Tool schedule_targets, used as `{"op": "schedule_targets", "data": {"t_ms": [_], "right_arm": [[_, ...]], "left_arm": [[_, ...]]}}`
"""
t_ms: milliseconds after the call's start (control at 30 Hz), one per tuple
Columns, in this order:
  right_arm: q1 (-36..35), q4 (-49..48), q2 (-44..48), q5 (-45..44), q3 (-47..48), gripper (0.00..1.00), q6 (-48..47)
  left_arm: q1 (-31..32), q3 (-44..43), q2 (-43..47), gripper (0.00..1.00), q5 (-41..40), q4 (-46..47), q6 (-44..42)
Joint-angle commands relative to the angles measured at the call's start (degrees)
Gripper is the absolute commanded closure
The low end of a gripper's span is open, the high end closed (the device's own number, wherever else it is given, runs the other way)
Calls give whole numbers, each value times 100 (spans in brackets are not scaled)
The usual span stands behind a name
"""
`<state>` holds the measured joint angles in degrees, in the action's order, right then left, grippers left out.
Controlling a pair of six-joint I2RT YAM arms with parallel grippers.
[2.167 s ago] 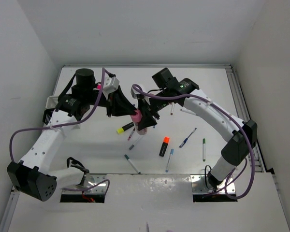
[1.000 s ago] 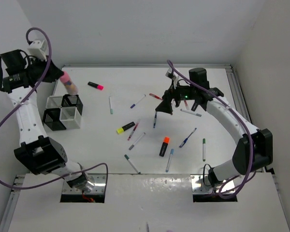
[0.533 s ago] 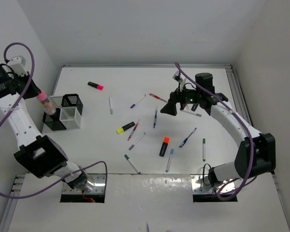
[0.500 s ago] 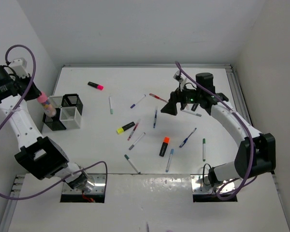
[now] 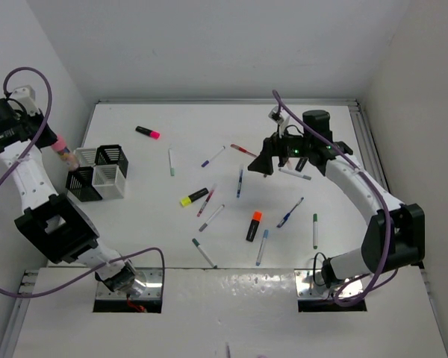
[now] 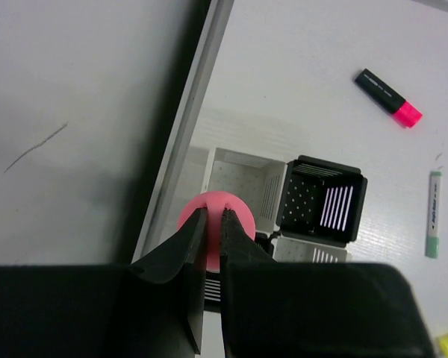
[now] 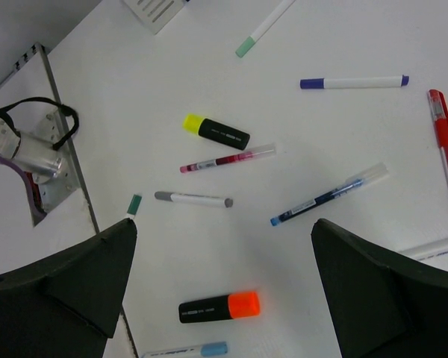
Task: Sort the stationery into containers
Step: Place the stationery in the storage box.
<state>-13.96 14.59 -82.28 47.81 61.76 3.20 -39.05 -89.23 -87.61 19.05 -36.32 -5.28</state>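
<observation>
Stationery sort, early stage. Left claw: clamped on pink stick, held above holders at 9 o'clock of surface; stick not yet dropped in. Right claw: fingers wide apart, empty, over loose pens near centre. Holders: nothing visible inside. Loose on surface: some fourteen pieces, including yellow highlighter, orange highlighter, and pink highlighter at 11 o'clock. Judgement: nearly all sorting remains.

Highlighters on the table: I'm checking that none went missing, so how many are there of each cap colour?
Pink highlighter: 1
Yellow highlighter: 1
Orange highlighter: 1
Total: at least 4, one with its cap hidden under the right arm
</observation>
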Motion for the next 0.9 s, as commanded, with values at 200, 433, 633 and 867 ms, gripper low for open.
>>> {"op": "schedule_targets", "data": {"t_ms": [200,433,633,867], "right_arm": [[16,-272,-350,-97,521,2,234],[-37,-290,-464,-228,601,2,234],[-55,-281,-552,-299,680,2,251],[-63,-457,-587,-264,583,2,330]], "left_arm": [[345,125,-115,100,117,1443,290],[582,204,-344,100,-24,1601,238],[767,345,-423,100,-278,1671,229],[890,608,-371,100,-341,1777,80]]}}
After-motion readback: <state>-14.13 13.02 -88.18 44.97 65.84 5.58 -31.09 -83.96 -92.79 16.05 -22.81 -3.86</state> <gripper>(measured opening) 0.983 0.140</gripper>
